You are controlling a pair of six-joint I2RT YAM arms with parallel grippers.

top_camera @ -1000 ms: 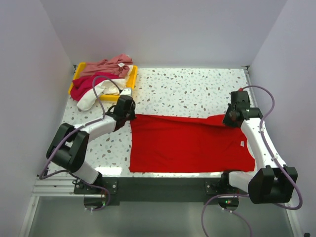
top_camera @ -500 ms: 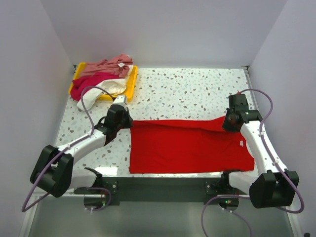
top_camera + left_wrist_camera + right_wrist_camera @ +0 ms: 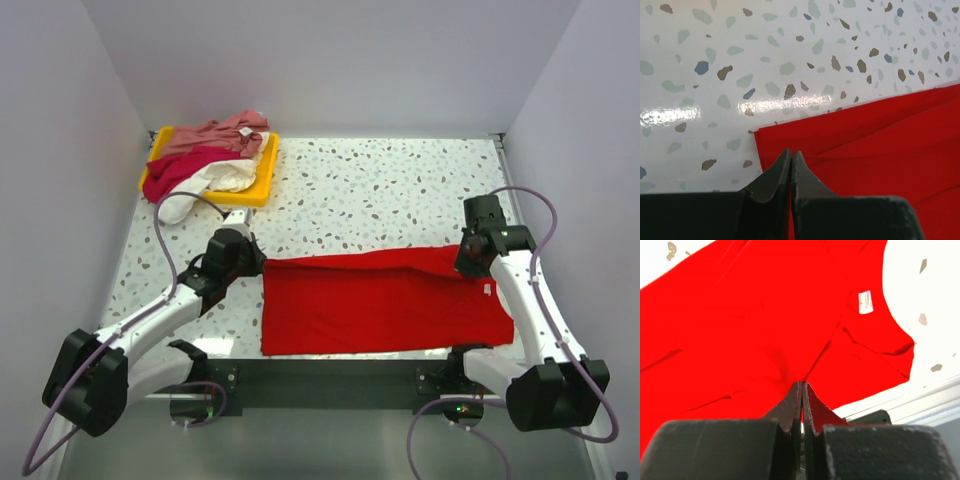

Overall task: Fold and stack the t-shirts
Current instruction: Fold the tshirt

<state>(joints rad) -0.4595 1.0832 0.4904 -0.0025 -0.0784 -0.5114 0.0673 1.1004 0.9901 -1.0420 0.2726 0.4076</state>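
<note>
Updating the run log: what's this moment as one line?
left hand: shut on red shirt, far-left corner | right hand: shut on red shirt, far edge | other shirts: heaped on tray

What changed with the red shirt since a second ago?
The left gripper and right gripper, both still pinching the red t-shirt, dragged its far edge toward the front, folding it narrower. The pile of shirts and yellow tray stayed put.
</note>
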